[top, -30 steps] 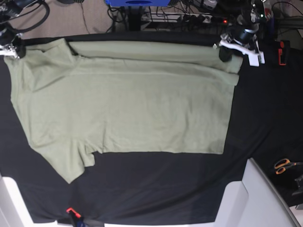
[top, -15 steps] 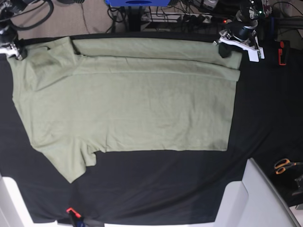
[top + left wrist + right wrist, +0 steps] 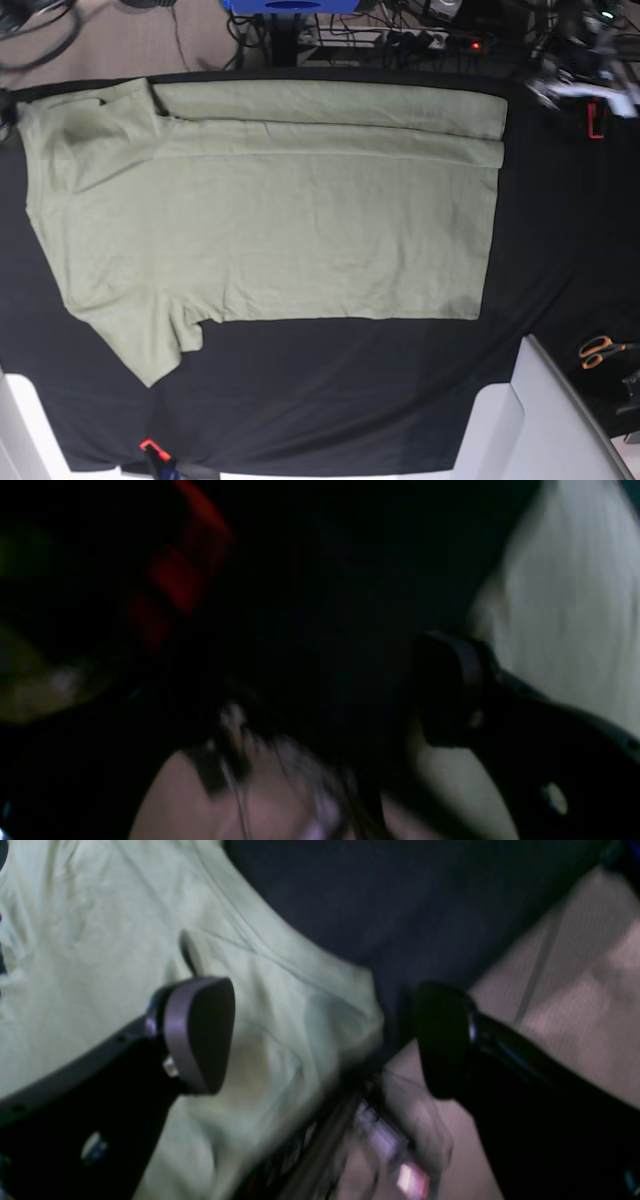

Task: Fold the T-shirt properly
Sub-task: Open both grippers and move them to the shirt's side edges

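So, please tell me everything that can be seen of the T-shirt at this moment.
The T-shirt is plain pale sage green and looks like soft cotton with light wrinkles. It lies flat on the black table cloth, lengthwise across the base view. Its far long side is folded over into a narrow band along the far edge. One short sleeve points toward the near left corner. The hem end on the right is straight. Nothing grips it: in the right wrist view the right gripper stands open above its corner, not touching.

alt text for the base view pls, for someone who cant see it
A pale green T-shirt lies flat on a black table cloth, its far long edge folded over into a narrow band. Orange-handled scissors sit at the right edge, and one arm's end effector, blurred, is off the shirt at the top right.
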Tool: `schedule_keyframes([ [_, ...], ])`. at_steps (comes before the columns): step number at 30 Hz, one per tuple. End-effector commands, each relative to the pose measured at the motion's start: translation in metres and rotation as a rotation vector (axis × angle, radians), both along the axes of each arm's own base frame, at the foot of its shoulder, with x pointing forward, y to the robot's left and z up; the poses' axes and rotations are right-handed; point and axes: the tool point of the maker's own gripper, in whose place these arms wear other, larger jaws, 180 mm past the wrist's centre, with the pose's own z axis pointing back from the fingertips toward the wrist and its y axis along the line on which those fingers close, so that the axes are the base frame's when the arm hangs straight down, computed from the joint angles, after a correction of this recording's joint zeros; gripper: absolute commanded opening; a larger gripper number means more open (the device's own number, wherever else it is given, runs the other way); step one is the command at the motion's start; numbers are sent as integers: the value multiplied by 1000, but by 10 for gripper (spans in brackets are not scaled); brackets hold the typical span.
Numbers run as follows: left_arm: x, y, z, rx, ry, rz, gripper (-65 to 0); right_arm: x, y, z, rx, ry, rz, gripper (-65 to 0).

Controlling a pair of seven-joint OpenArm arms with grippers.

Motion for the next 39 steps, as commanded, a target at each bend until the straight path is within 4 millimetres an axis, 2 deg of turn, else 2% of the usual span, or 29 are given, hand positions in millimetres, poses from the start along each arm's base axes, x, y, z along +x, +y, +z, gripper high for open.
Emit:
schedule_keyframes([
  [1, 20, 9, 28, 59, -77, -35, -86, 28, -13, 21, -48, -71, 41, -137],
  [2, 29, 12, 40, 88, -94, -60, -86, 49, -14, 24, -53, -84, 89, -137],
  [4, 46, 6, 55, 121, -117, -123, -86, 86, -14, 28, -71, -106, 178, -137],
  [7, 68, -20, 67, 140, -138, -246, -87, 146, -3, 27, -96, -139, 323, -137],
  [9, 79, -41, 66, 129, -140, -319, -87, 173, 6, 20, -108, -145, 394, -137],
  [12, 80, -60, 57, 103, -119, -376, -87, 199, 17, 12, -113, -165, 440, -138],
  [17, 80, -71, 47, 79, -101, -407, -89, 213, 13, -22, -68, -145, 383, -138],
  [19, 81, -71, 47, 79, -102, -410, -89, 207, 13, -39, -48, -108, 361, -137],
  [23, 82, -70, 48, 82, -106, -406, -89, 202, 24, -57, -71, -71, 397, -137],
  [26, 82, -70, 48, 82, -106, -406, -89, 201, 34, -63, -82, -45, 448, -138],
  [28, 82, -70, 48, 81, -104, -407, -89, 203, 47, -67, -74, -39, 477, -138],
  [35, 78, -68, 38, 64, -82, -395, -89, 208, 57, -69, -96, -16, 542, -140],
  [39, 78, -68, 37, 62, -81, -393, -89, 213, 70, -70, -104, -9, 587, -143],
])
